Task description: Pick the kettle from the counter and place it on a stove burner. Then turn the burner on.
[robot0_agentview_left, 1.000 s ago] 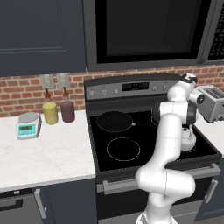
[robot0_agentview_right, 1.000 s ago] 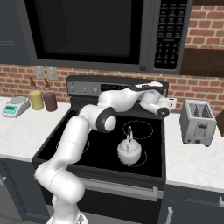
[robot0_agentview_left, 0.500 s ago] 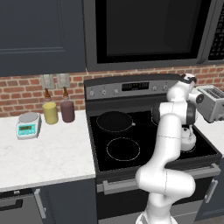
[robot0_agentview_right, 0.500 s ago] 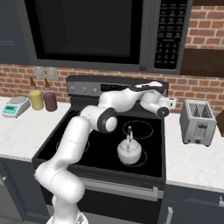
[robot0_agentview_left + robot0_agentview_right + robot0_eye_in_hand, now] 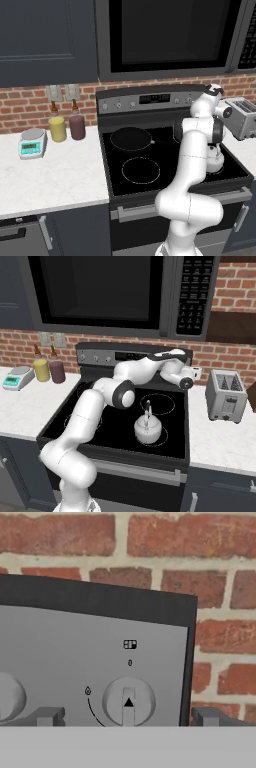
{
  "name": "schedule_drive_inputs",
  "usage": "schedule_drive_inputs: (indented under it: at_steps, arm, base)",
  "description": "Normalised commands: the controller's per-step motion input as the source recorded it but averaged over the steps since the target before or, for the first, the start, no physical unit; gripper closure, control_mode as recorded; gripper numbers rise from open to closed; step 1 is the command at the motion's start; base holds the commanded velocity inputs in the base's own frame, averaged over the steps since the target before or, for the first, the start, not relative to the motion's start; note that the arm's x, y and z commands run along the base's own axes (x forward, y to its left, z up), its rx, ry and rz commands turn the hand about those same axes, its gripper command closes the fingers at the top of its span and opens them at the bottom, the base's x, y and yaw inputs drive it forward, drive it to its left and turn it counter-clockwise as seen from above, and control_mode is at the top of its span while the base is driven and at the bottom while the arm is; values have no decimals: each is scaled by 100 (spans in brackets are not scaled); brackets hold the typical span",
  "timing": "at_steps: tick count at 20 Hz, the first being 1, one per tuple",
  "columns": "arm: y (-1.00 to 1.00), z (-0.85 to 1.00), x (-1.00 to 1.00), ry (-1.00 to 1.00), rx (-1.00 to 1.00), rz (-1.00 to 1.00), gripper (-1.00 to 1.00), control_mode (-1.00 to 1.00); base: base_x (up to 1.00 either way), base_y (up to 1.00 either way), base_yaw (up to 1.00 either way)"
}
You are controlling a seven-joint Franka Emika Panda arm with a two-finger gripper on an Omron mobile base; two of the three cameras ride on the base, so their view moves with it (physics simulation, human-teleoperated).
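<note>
The tool (image 5: pixel 125 716) is hanging wide and empty before the grey round rightmost knob (image 5: pixel 128 702) on the stove's back panel, unmoved over the last second. The squat white kettle (image 5: pixel 149 430) is already sitting on the right-front white-ringed stove burner (image 5: pixel 162 434), so the work is passing to turning the burner on.

The kettle (image 5: pixel 148 430) sits upright on the right-front burner (image 5: pixel 159 433) of the black cooktop (image 5: pixel 85 416). The arm reaches over it to the stove's back panel (image 5: pixel 107 356), its end effector (image 5: pixel 192 373) near the panel's right end. A toaster (image 5: pixel 226 395) stands on the table (image 5: pixel 220 438) to the right
</note>
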Motion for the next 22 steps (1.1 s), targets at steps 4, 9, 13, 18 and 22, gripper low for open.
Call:
schedule_drive_inputs:
  at_steps: [4, 9, 13, 18, 22]
  arm:
    - [0, 0, 8, 0, 0, 0, -100, -100]
    - [0, 0, 12, 0, 0, 0, -100, -100]
    - [0, 0, 3, 0, 0, 0, -100, -100]
    - [0, 0, 0, 0, 0, 0, -100, -100]
    - [0, 0, 0, 0, 0, 0, 100, -100]
  base:
    - [0, 0, 0]
    - [0, 0, 0]
    - [0, 0, 0]
    - [0, 0, 0]
    - [0, 0, 0]
